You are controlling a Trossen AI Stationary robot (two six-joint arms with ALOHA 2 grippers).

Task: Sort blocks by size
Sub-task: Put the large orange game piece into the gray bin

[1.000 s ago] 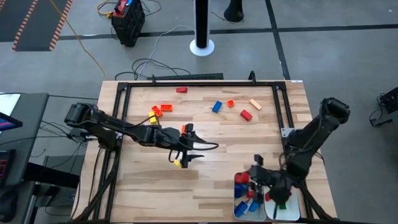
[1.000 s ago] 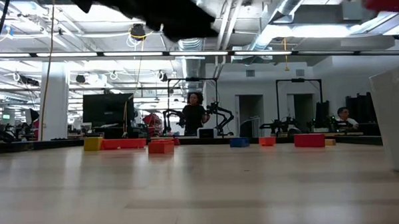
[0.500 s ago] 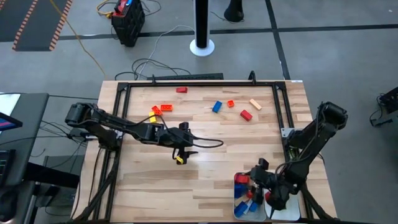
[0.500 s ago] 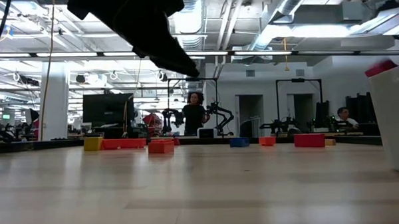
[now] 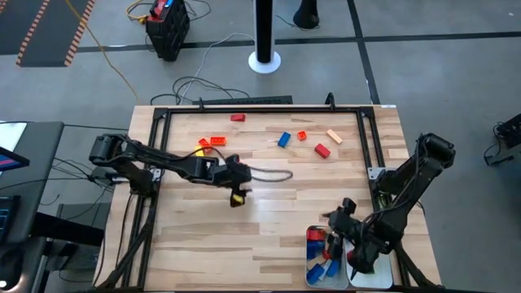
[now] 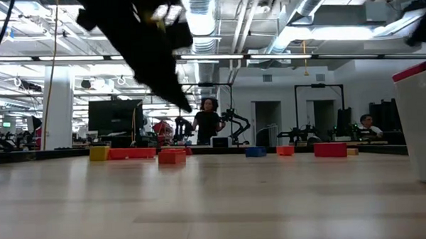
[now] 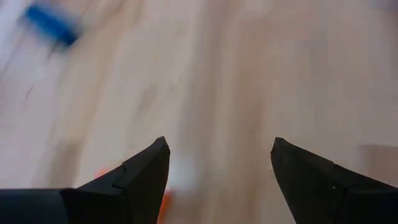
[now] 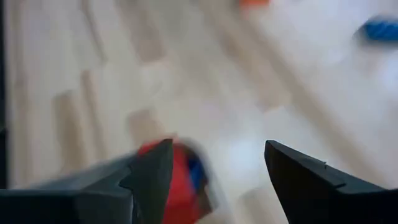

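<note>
A pale wooden table (image 5: 269, 236) with a black frame around its edge carries everything. Toward twelve o'clock lie loose blocks: a red one (image 5: 237, 117), an orange and yellow cluster (image 5: 210, 144) at ten, then blue (image 5: 283, 139), small orange (image 5: 302, 135), tan (image 5: 334, 136) and red (image 5: 322, 150). At five o'clock sit two white trays (image 5: 313, 277) holding blocks.

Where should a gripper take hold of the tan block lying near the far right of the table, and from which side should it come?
Grip the tan block across its two long sides, near the middle, coming straight down from above. It lies flat and slanted on the bare table, so the gripper probably has to turn to match that slant. The red block beside it lies apart from it, which seems to leave room for the fingers.
</note>
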